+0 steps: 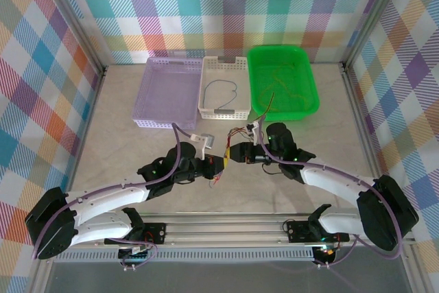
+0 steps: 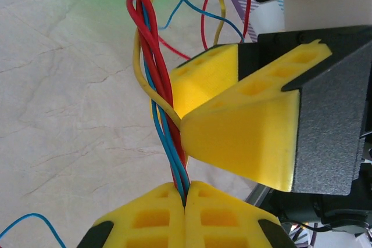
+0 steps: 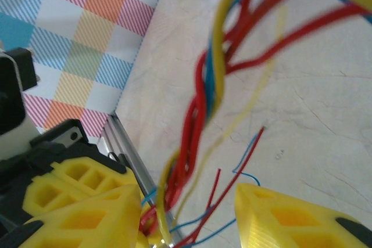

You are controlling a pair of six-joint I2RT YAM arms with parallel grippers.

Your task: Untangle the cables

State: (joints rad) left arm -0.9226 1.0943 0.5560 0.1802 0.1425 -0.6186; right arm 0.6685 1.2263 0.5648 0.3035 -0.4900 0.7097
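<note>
The left gripper [image 2: 185, 197] is clamped on the cables [image 2: 156, 56], its yellow fingers pressed together over the twisted red, blue and yellow bundle. Just to its right, the right gripper [image 3: 189, 201] has its jaws apart, with the strands passing through the gap, near of the white basket [image 1: 223, 110].
</note>
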